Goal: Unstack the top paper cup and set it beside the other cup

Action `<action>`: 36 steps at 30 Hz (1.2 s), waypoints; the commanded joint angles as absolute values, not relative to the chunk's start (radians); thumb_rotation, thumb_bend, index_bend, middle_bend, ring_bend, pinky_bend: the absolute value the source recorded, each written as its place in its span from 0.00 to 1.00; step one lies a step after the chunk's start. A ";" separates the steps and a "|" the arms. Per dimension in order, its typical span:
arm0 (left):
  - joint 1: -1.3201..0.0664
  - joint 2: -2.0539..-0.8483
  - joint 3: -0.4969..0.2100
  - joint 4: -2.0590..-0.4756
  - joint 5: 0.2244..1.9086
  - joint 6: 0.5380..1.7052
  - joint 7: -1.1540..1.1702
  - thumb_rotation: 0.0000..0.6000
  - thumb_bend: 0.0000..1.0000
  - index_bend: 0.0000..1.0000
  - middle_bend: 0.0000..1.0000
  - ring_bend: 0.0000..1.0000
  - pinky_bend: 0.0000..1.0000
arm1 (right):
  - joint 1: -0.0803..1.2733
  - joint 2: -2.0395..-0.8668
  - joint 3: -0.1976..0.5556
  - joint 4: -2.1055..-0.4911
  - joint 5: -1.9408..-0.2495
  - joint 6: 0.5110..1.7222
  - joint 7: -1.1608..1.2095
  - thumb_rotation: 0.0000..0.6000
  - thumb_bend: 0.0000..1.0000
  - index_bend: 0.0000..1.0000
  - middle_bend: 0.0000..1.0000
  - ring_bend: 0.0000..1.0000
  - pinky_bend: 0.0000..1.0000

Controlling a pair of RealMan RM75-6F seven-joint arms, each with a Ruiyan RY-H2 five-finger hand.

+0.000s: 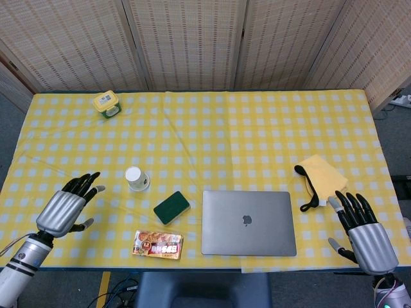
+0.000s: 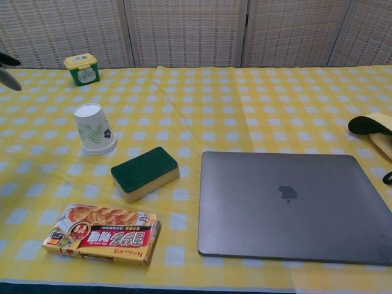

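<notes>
The stacked paper cups (image 1: 136, 178) stand upside down on the yellow checked cloth, white with a leaf print, also seen as the cup stack (image 2: 94, 128) in the chest view. My left hand (image 1: 65, 205) hovers open to the left of the cups, fingers spread and pointing toward them, about a hand's length away. Only its fingertips (image 2: 8, 68) show at the left edge of the chest view. My right hand (image 1: 359, 226) is open at the table's front right corner, far from the cups, holding nothing.
A green sponge (image 1: 171, 206) and a snack box (image 1: 157, 244) lie in front of the cups. A closed laptop (image 1: 248, 222) sits at front centre. A yellow cloth with a black strap (image 1: 319, 178) lies at right, a yellow-lidded tub (image 1: 106, 104) at back left.
</notes>
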State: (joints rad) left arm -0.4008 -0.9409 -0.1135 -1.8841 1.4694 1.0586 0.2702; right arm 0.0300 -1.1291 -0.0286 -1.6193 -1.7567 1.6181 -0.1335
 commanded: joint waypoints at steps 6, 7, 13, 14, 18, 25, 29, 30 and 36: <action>-0.611 -0.971 -0.204 -1.873 1.203 0.850 0.445 1.00 0.26 0.25 0.00 0.00 0.16 | 0.041 -1.131 0.002 -1.608 -1.711 1.607 -0.099 1.00 0.19 0.00 0.00 0.00 0.00; -0.629 -0.973 -0.208 -1.872 1.177 0.841 0.466 1.00 0.26 0.25 0.00 0.00 0.16 | 0.042 -1.130 0.003 -1.608 -1.706 1.602 -0.099 1.00 0.19 0.00 0.00 0.00 0.00; -0.728 -0.994 -0.205 -1.870 1.017 0.801 0.590 1.00 0.26 0.24 0.00 0.00 0.16 | 0.050 -1.130 0.015 -1.612 -1.679 1.582 -0.100 1.00 0.19 0.00 0.00 0.00 0.00; -0.749 -1.002 -0.203 -1.866 0.987 0.794 0.607 1.00 0.26 0.24 0.00 0.00 0.16 | 0.053 -1.129 0.017 -1.613 -1.672 1.575 -0.100 1.00 0.19 0.00 0.00 0.00 0.00; -0.816 -1.034 -0.195 -1.836 0.902 0.777 0.652 1.00 0.26 0.23 0.00 0.00 0.16 | 0.063 -1.126 0.025 -1.615 -1.651 1.552 -0.098 1.00 0.19 0.00 0.00 0.00 0.00; -0.918 -1.087 -0.163 -1.772 0.800 0.737 0.694 1.00 0.26 0.24 0.00 0.00 0.16 | 0.071 -1.117 0.038 -1.618 -1.621 1.534 -0.080 1.00 0.19 0.00 0.00 0.00 0.00; -0.963 -1.118 -0.138 -1.737 0.755 0.729 0.707 1.00 0.26 0.24 0.00 0.00 0.16 | 0.073 -1.113 0.041 -1.618 -1.614 1.533 -0.070 1.00 0.19 0.00 0.00 0.00 0.00; -0.970 -1.124 -0.131 -1.730 0.749 0.728 0.710 1.00 0.26 0.24 0.00 0.00 0.16 | 0.073 -1.112 0.041 -1.618 -1.613 1.532 -0.069 1.00 0.19 0.00 0.00 0.00 0.00; -1.007 -1.152 -0.094 -1.701 0.729 0.738 0.721 1.00 0.26 0.24 0.00 0.00 0.16 | 0.076 -1.110 0.043 -1.618 -1.607 1.528 -0.065 1.00 0.19 0.00 0.00 0.00 0.00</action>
State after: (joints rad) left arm -1.0039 -1.1486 -0.0964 -1.7041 0.7322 0.7373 0.7222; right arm 0.0755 -1.1104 0.0429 -1.6177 -1.6070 1.5277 -0.0646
